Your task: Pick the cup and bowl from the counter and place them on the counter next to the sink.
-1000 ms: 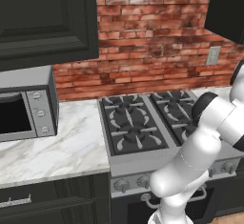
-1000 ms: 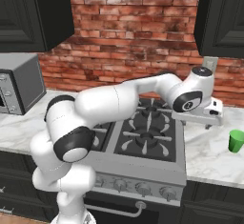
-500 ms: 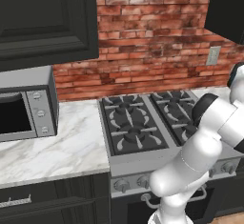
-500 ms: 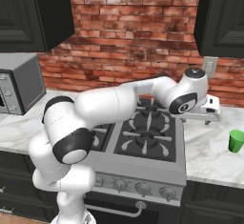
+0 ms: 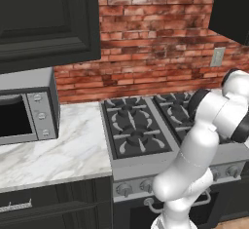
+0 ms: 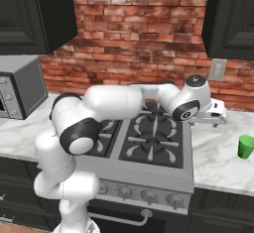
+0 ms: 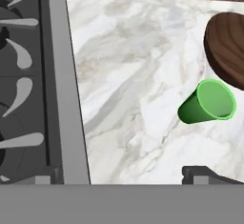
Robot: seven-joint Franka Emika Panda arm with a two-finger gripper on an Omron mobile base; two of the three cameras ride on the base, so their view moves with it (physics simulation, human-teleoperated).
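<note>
Now the open gripper [image 6: 222, 121] hangs over the worktop just right of the stove [image 6: 151, 143]. The cup [image 7: 208, 103] stands farther right, beside the bowl [image 7: 229, 46], nothing held.

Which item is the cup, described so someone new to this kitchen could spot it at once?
Start at the stove under the brick wall and look to the white marble counter on its right side. There stands the cup, a small bright green tumbler, upright and open at the top. Its only close neighbour is the bowl, which is dark brown wood, wide and shallow.
</note>
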